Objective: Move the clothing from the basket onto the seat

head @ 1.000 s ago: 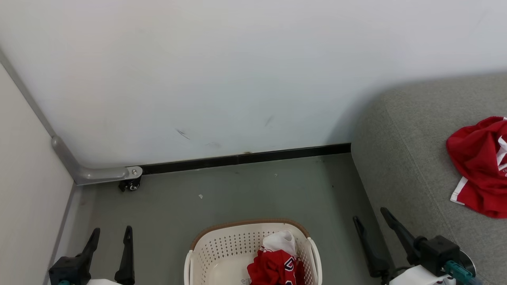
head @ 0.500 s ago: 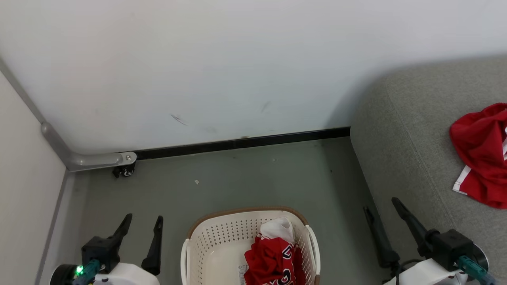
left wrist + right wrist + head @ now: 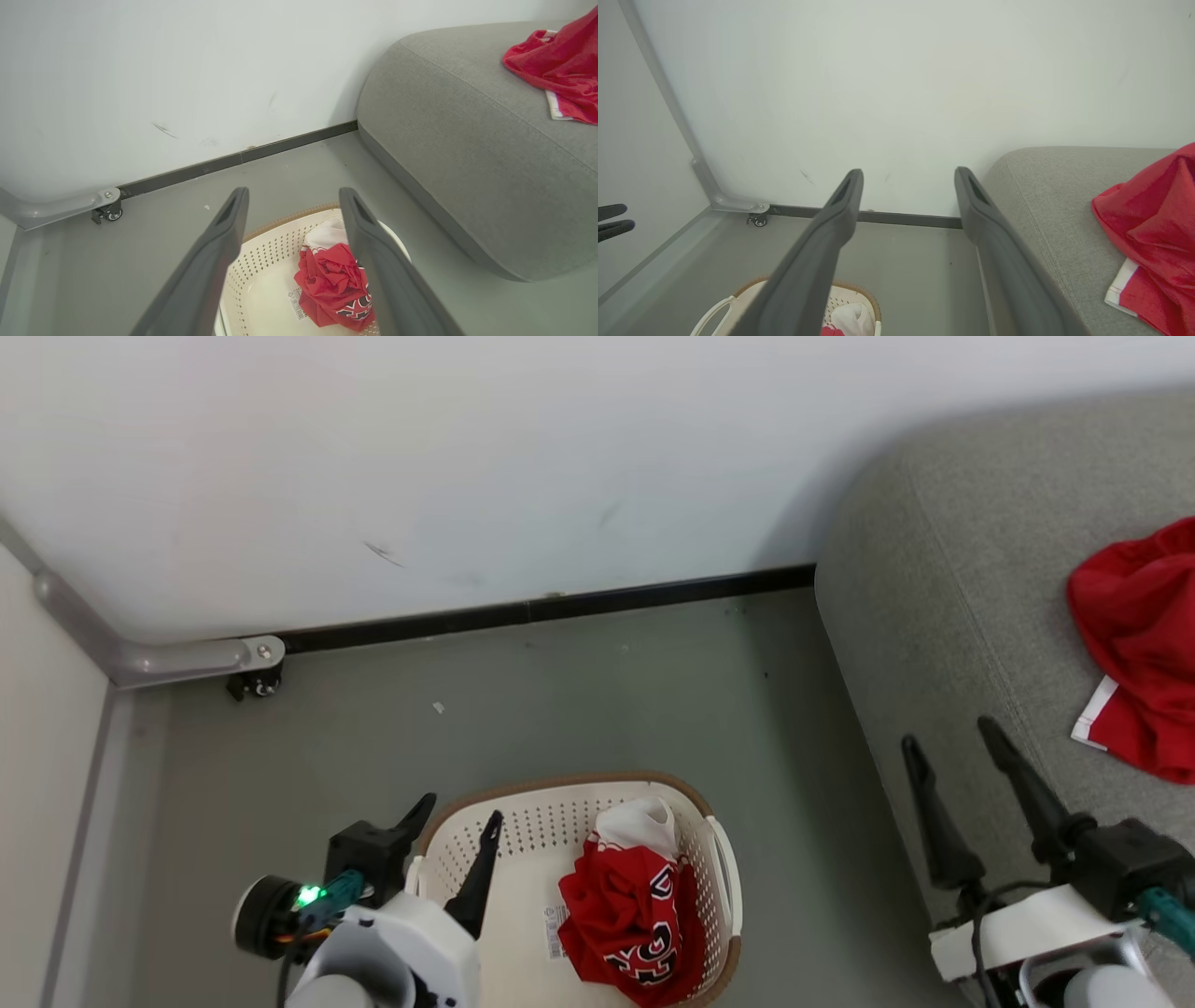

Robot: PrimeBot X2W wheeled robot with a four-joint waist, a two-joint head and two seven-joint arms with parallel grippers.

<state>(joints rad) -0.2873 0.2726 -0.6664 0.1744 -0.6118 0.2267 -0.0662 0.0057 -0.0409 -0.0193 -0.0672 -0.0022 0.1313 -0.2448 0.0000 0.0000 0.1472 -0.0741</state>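
Hovering over the left rim of the laundry basket [image 3: 560, 782], the left gripper [image 3: 461, 807] is spread, holding nothing. A red jersey [image 3: 621, 915] (white fabric [image 3: 639, 821] behind it) lies against the basket's right wall. The right gripper [image 3: 946, 733], equally spread, hangs beside the grey sofa [image 3: 934, 616], which carries a second jersey [image 3: 1139, 644].

The grey floor [image 3: 597, 709] is carrying the basket [image 3: 560, 817] and the seat [image 3: 934, 616]. A red jersey [image 3: 1139, 644] is lying on the seat.

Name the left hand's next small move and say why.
Likely lower the left hand toward the red jersey: it hangs open and empty over the left rim of the basket, and the jersey lies bunched against its right wall, not yet gripped.
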